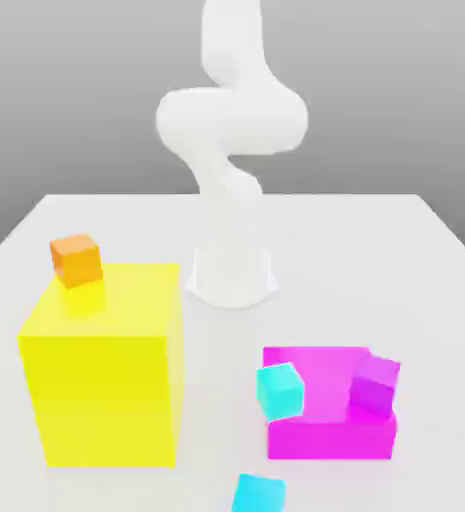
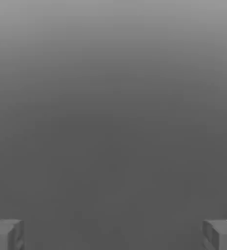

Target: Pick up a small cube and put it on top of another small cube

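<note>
Spreading wide, the pincer: fingers far apart in the hand view, clamped on nothing, with plain grey backdrop between them.

Looking to what bears what in the exterior view:
- Resting on the white table, a big yellow block, topped near its far corner by a small orange cube.
- Sitting toward the exterior view's right, a low magenta block, carrying a purple cube on its right part.
- Overlapping the magenta block's left front corner, a slightly tilted turquoise cube; hard to tell whether perched on the block or leaning against it.

Lying alone on the table at the near edge of the exterior view, the small cube, sky-blue, just in front of the magenta block and touching neither block. Partly cut off by the picture's lower edge.

Standing apart from the pincer, that small cube: not between the fingers, not touching them. Impossible to tell its exact bearing from the pincer.

Rising from a round base behind both blocks, the white arm, curling upward past the exterior view's upper edge.
</note>
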Motion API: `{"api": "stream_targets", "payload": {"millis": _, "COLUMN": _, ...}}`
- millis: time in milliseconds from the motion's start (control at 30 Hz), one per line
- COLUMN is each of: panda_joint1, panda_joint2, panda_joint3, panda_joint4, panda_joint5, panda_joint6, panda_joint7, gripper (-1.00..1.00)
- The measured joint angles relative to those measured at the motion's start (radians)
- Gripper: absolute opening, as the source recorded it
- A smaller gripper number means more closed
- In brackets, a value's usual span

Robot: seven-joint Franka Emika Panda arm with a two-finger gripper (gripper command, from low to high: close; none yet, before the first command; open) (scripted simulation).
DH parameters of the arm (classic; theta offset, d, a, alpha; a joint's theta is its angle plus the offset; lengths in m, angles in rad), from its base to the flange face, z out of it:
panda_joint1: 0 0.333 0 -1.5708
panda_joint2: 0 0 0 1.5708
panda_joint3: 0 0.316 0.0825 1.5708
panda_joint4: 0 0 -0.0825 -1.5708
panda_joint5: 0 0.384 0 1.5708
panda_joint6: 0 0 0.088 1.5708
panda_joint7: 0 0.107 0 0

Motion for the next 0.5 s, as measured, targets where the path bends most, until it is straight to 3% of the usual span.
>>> {"api": "stream_targets", "payload": {"millis": 500, "panda_joint1": -0.055, "panda_joint2": 0.550, "panda_joint3": 0.077, "panda_joint4": -0.025, "panda_joint5": -0.072, "panda_joint6": 0.178, "panda_joint7": 0.178, "gripper": 0.00}}
